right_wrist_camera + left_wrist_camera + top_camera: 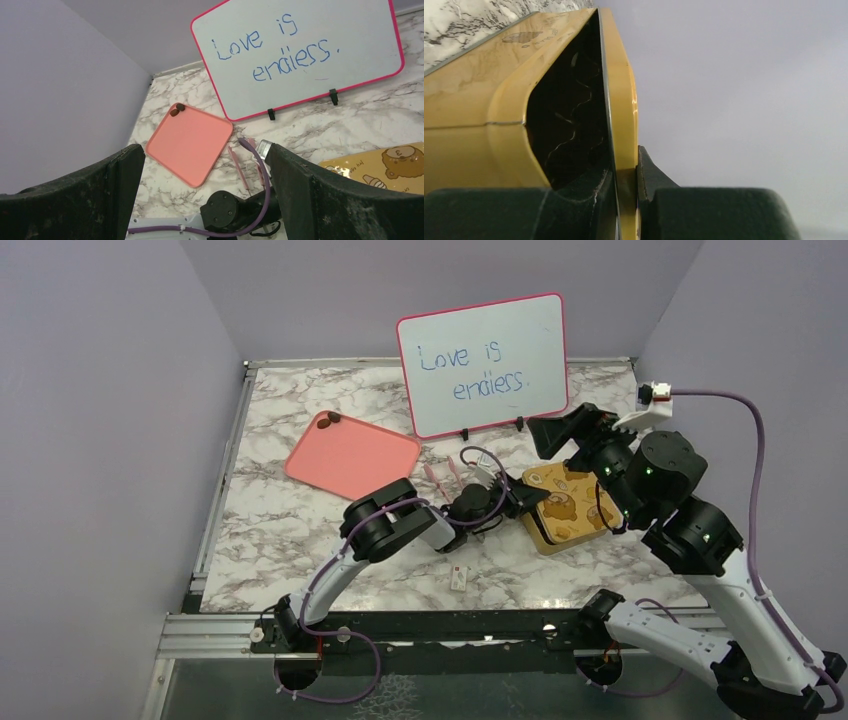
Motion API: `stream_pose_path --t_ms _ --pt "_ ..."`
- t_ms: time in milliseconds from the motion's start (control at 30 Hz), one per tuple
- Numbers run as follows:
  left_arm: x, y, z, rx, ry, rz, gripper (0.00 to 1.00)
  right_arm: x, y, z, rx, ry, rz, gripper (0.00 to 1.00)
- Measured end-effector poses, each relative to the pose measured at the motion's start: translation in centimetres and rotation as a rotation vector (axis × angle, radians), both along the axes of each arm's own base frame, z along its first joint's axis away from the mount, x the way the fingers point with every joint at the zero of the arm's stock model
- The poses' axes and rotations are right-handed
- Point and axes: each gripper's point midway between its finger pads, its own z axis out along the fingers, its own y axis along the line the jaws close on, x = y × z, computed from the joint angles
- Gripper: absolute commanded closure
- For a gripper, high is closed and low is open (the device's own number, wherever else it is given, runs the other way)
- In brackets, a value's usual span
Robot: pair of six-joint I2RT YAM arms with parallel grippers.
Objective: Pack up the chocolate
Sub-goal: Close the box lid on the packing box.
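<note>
Most of the packing looks done from where I stand. Only two dark pieces of chocolate (330, 419) are in sight, touching each other in the far corner of the pink tray (352, 460), and the rest of that tray is bare. I take it the other pieces are already inside the gold box (566, 504), though I cannot see into it from above, where its printed top faces up. The left gripper (517, 502) is clenched on a thin gold edge at the box's near left side. Its own camera shows a dark, paper-lined hollow beside that edge, but I cannot tell whether it pinches the lid or a wall. The right gripper (562, 432) hangs above the far side of the box, jaws spread wide, holding nothing. What is left, I judge, is fetching those last two pieces and shutting the box
</note>
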Motion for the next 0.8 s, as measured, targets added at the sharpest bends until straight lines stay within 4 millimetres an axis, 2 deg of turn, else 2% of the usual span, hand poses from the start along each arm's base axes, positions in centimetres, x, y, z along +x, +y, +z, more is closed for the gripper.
stream_pose_path --t_ms 100,433,600,800 --pt "-0.3 0.6 -0.7 0.017 0.009 0.007 0.93 -0.1 -0.1 0.0 0.001 -0.002 0.0 0.0" --pt "-0.4 1.2 -1.0 0.029 0.016 0.02 0.8 -0.1 -0.1 -0.4 -0.003 0.004 0.0 0.0" --pt "-0.7 1.7 -1.3 0.038 0.03 0.022 0.75 0.2 0.1 -1.6 -0.037 0.021 0.001 0.0" --pt "-0.3 2.2 -0.9 0.029 0.032 0.037 0.63 1.6 1.1 -3.6 -0.116 0.068 0.007 0.0"
